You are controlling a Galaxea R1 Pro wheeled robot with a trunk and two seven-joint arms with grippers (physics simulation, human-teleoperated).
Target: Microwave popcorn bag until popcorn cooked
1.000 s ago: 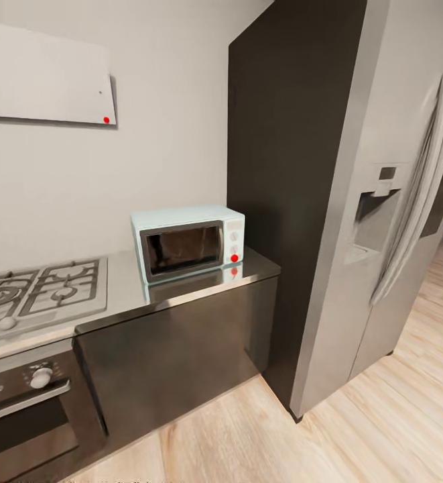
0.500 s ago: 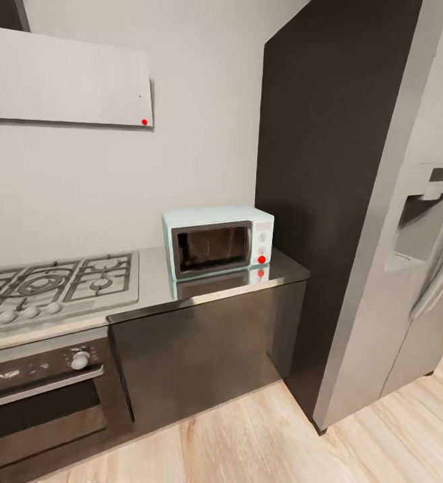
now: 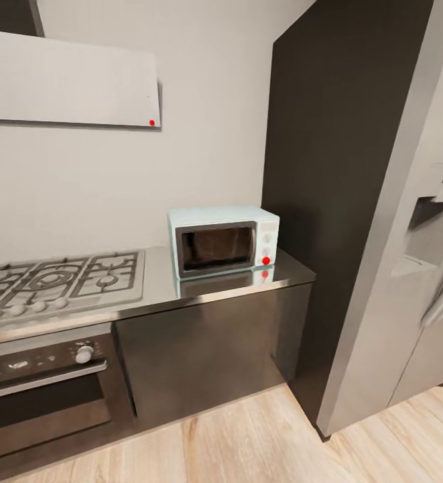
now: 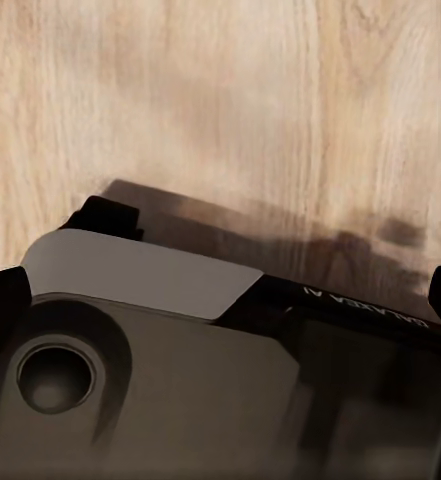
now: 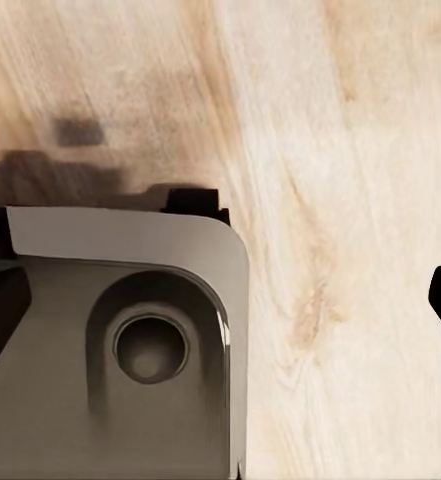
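Approach stage: nothing of the task looks done.

Pale mint-blue microwave (image 3: 224, 240), dark glass door shut, sits on glossy grey bench (image 3: 161, 285) far ahead of both tools; popcorn bag unseen; tool states cannot be told.

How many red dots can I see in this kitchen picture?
4: one on the hood's lower right corner, one on the microwave's knob panel, its reflection on the countertop, and a faint one at the left edge, at the hob's front. More may be hidden at the frame's left edge.
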